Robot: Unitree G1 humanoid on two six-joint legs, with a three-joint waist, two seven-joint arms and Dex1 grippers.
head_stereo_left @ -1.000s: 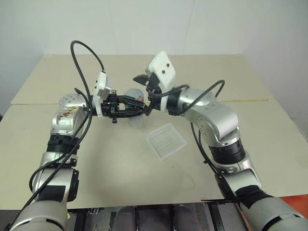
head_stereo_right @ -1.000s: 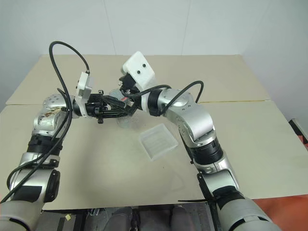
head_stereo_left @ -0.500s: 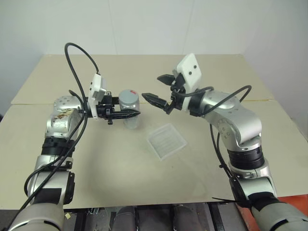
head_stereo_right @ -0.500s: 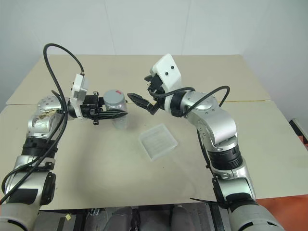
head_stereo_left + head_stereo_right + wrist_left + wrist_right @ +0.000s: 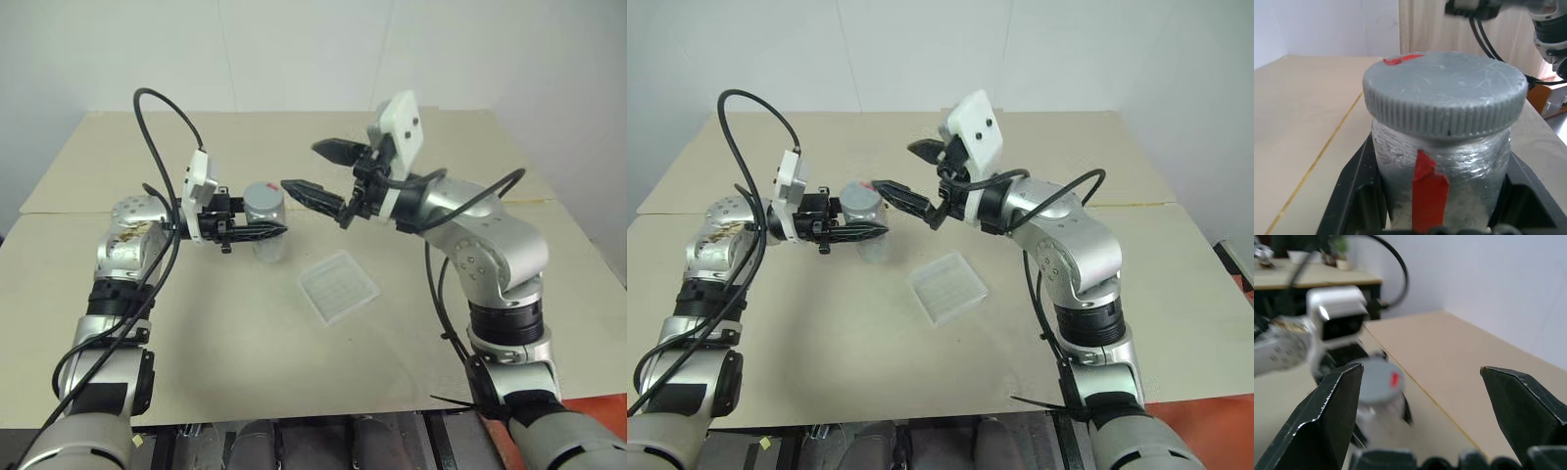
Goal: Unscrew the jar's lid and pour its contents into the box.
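Backing off now: the right tool (image 5: pixel 315 168) was down on the lid a second ago, and it has pulled away up and toward the right of the frame, black fingers spread wide and empty. Big picture, largest first: the tabletop (image 5: pixel 245 343) carries the clear box (image 5: pixel 339 286) at centre, empty, ribbed bottom showing. Left of centre, the left tool (image 5: pixel 265 232) is pinching the jar (image 5: pixel 265 230) round its body, upright, just clear of the surface. On top, the grey lid (image 5: pixel 1444 90) sits square, red tape at its edge, apparently not yet off. The risk? If the right tool comes back off-centre, its fingers could skid on the ribbed rim, or twist the jar loose in the other tool's pinch. For now, lid and right tool sit close but apart.
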